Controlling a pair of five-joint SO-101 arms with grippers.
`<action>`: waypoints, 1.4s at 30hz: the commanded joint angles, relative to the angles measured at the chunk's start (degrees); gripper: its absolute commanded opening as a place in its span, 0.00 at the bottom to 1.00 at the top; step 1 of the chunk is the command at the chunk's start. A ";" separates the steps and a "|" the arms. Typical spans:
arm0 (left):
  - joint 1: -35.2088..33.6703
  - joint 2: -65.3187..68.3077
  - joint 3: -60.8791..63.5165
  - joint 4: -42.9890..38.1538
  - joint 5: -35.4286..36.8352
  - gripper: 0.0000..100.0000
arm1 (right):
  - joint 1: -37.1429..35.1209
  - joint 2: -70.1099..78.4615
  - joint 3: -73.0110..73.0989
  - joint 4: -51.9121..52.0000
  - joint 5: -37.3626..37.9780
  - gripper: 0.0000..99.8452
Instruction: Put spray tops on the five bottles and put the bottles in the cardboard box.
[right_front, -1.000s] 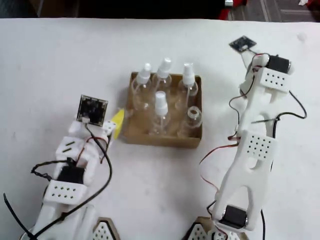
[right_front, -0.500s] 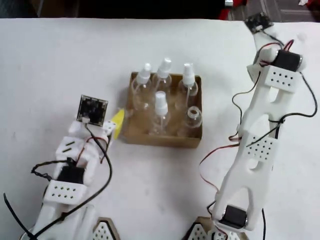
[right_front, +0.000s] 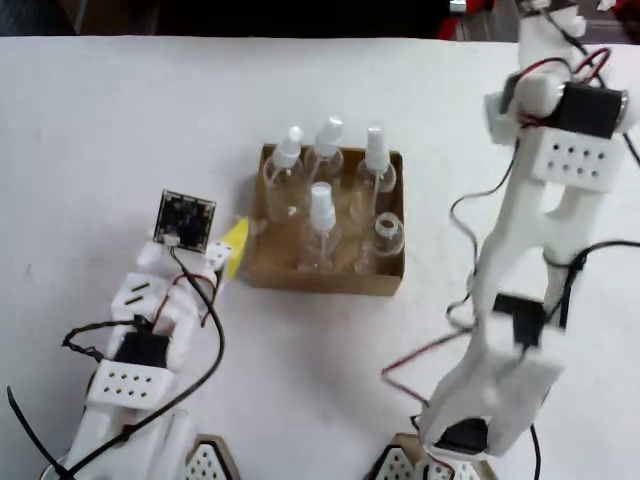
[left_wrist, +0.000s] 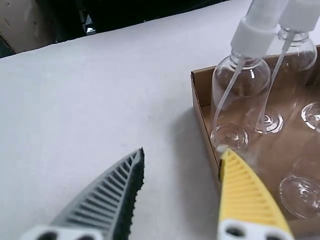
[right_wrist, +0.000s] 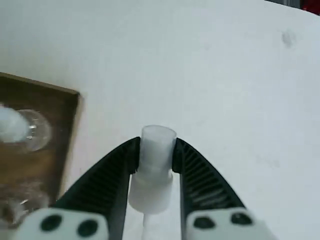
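The cardboard box (right_front: 325, 278) sits mid-table with several clear bottles in it. Most carry white spray tops (right_front: 322, 202); the one at the box's near right corner, the uncapped bottle (right_front: 386, 235), has a bare neck. My right gripper (right_wrist: 156, 152) is shut on a white spray top (right_wrist: 153, 172), held above the bare table to the right of the box (right_wrist: 35, 165). My left gripper (left_wrist: 179, 167) rests open at the box's left wall (left_wrist: 202, 107), its yellow finger (left_wrist: 245, 197) against the cardboard, next to a capped bottle (left_wrist: 240, 97). That yellow finger (right_front: 236, 243) shows beside the box from above.
The right arm (right_front: 535, 230) rises high over the table's right side, with loose wires hanging along it. The left arm (right_front: 145, 330) lies low at the near left. White tabletop (right_front: 120, 120) stretches open behind and left of the box.
The right arm has lifted and swung toward the far right edge, its wrist rising out of the top of the high view. The left arm and the bottles have stayed put.
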 joint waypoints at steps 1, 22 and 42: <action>0.31 -1.10 -0.44 -1.41 -0.53 0.23 | -6.55 -19.12 11.08 1.27 -5.10 0.01; 0.31 -1.27 -0.44 -1.23 -0.53 0.23 | -13.58 -58.77 49.58 -23.34 -6.15 0.01; 0.40 -1.19 -0.44 -1.32 -0.62 0.23 | -21.49 -75.74 74.29 -52.00 -18.64 0.01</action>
